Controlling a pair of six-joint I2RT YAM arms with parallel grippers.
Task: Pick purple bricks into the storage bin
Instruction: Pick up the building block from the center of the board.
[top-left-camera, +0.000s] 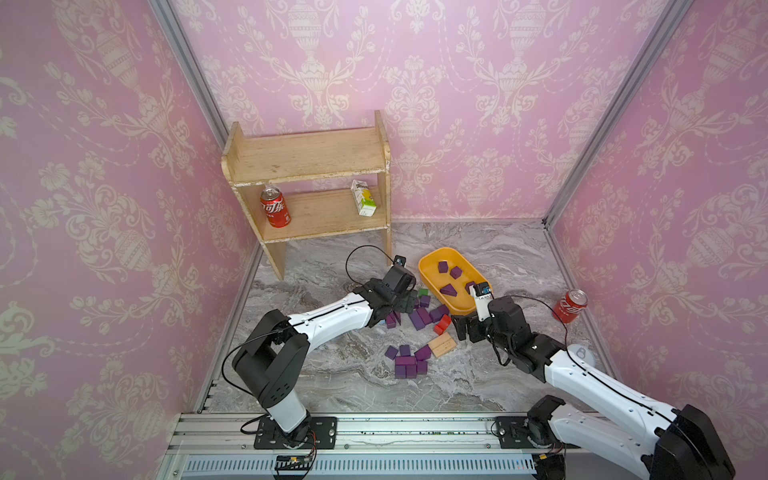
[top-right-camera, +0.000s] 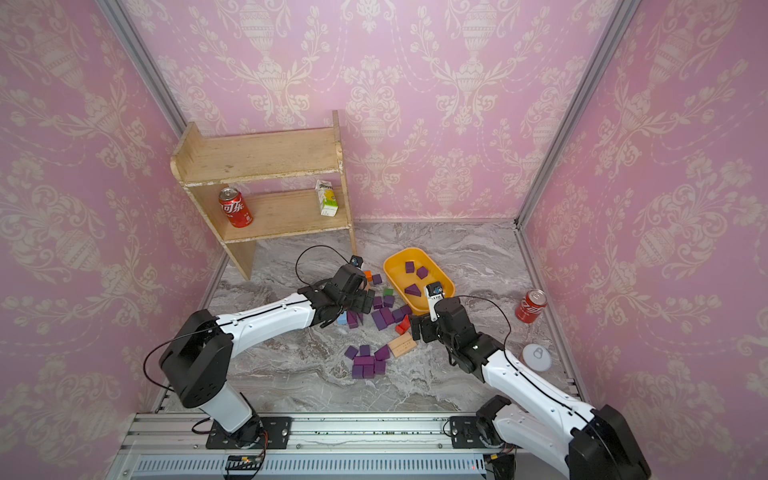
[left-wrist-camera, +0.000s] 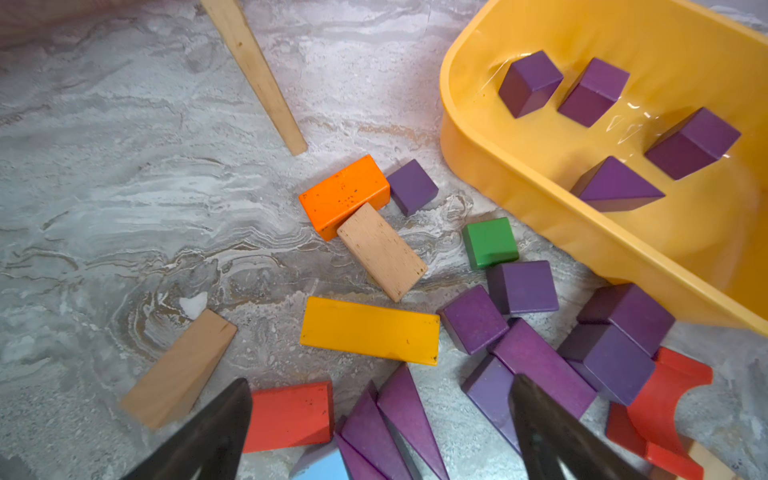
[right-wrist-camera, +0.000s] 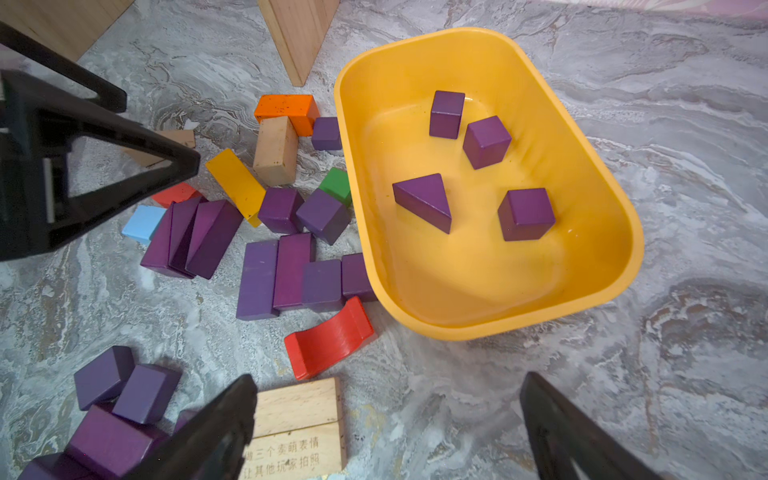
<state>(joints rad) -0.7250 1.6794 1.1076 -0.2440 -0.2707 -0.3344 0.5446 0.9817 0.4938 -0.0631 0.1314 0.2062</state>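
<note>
Past the near rail (top-left-camera: 415, 432), the left gripper (left-wrist-camera: 382, 384) and right gripper (right-wrist-camera: 388, 380) hang open, empty, near purple bricks (top-left-camera: 419, 318) scattered left of the storage bin (top-left-camera: 428, 270).

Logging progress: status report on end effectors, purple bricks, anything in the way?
Left end effector open, empty; right end effector likewise. Four purple bricks in storage bin, many on table. Red arch block lies against them.

Only really legible thing was the tan wooden block (right-wrist-camera: 297, 430), printed in Chinese: "三个卖萌表情" above "让其他玩家拍照", line starts hidden. The red can (top-left-camera: 275, 208) on the shelf (top-left-camera: 307, 156) had white Chinese Coca-Cola lettering; carton (top-left-camera: 364, 198) print was too tiny
</note>
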